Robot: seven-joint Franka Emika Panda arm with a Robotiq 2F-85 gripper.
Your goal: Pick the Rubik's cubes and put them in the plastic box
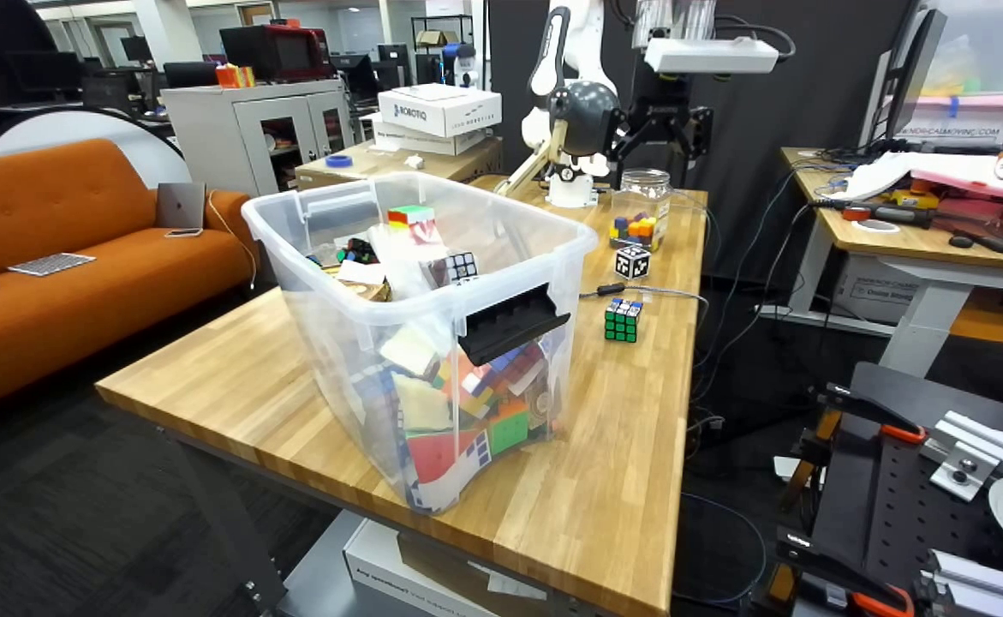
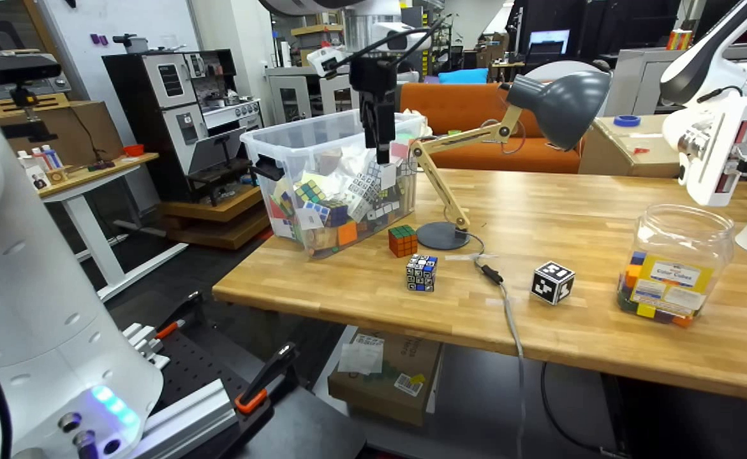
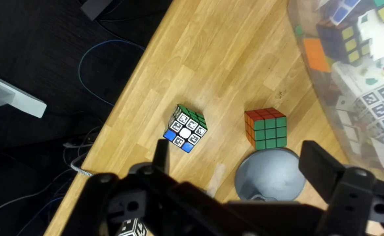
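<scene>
Fingers [image 3: 319,170] hang wide apart above the worktop [image 2: 539,210].
In the wrist view a green-and-orange Rubik's cube [image 3: 266,129], green face up, sits ahead of the gap between the fingers, just beside the round grey base [image 3: 270,173] of a desk lamp [image 2: 469,136]. A coded Rubik's cube [image 3: 185,131], its top black-and-white with a plain white centre and two blue corners, one side green, shows just off the tip of one finger; a bolder black-and-white patterned cube [image 2: 552,282] is partly hidden by that finger's linkage. Past the opposite finger stands the translucent, black-handled plastic box [image 1: 510,278], holding a heap in which Rubik's cubes [image 2: 309,191] overlap too much to count. Counted on the worktop: three loose cubes, one plastic box, one desk lamp and one clear jar [image 2: 682,233], apart from the fingers.
</scene>
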